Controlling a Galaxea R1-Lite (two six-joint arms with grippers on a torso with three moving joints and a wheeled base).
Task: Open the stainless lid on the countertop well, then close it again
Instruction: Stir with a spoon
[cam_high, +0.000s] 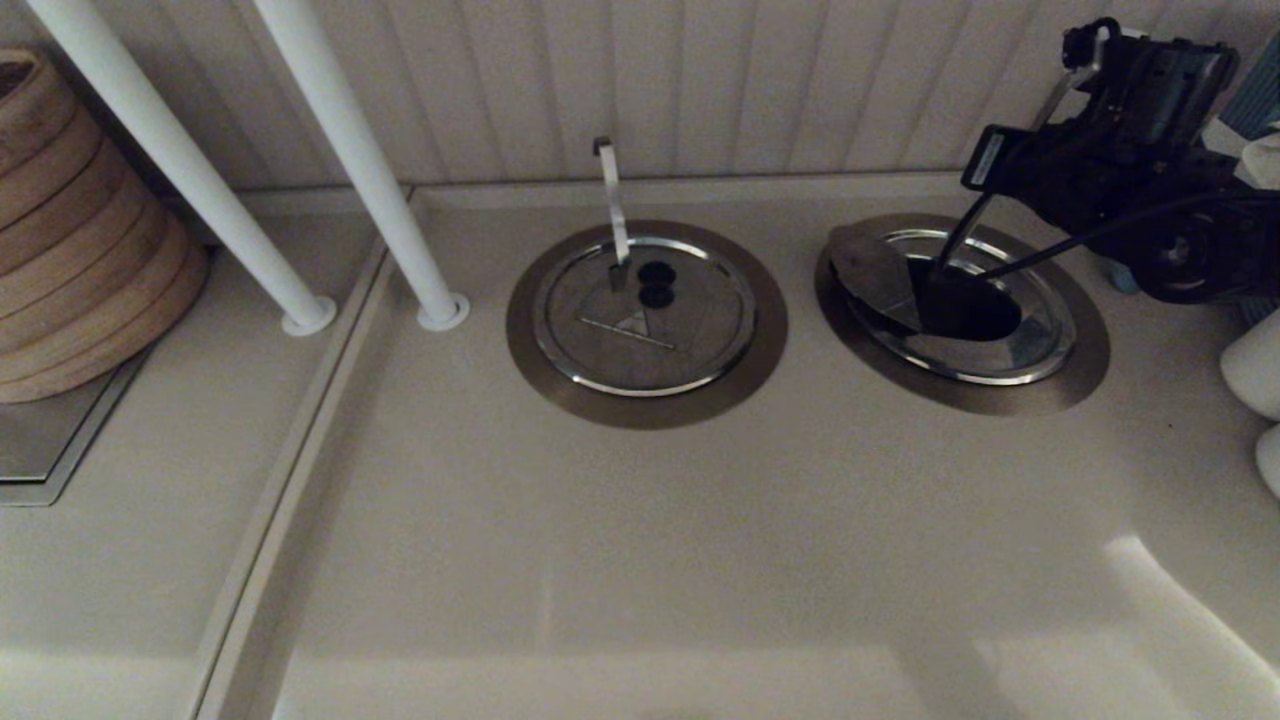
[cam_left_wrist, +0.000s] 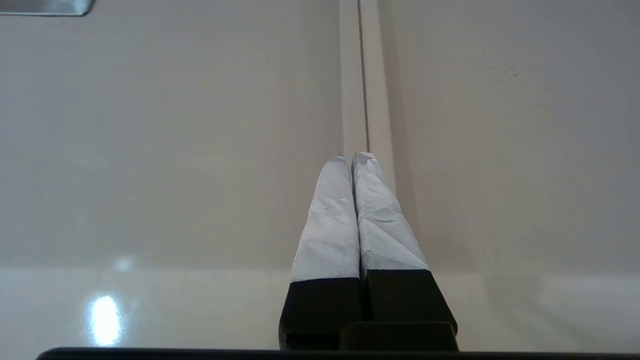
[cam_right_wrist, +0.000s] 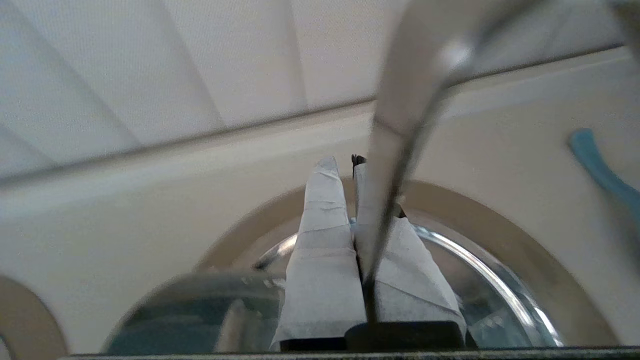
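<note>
Clearly the surface is a smooth beige countertop, slightly glossy, closed at the back by a pale wall of vertical ribbed panels. The countertop well has a wide flat collar of brownish-grey metal around a bright steel ring and a round dark cavity. The stainless lid, a round shiny disc, is off its seat: it stands tilted over the well's left side, its low edge on the collar, and the cavity is open beside it. A thin flat utensil handle rises slanted out of the cavity toward the wall. To the left of the well, near but apart, is a second collar with its lid lying flat, with a black knob, an underlined triangle and an upright handle. Further left from the well two white round poles stand on the counter, and beyond them a stack of woven bamboo steamers. The right gripper hangs over the well, pointing at the wall; its taped fingers are pressed together, with a small black bit at the tips, and I cannot tell if they grip anything. The left gripper, also closed and empty, is over bare counter.
</note>
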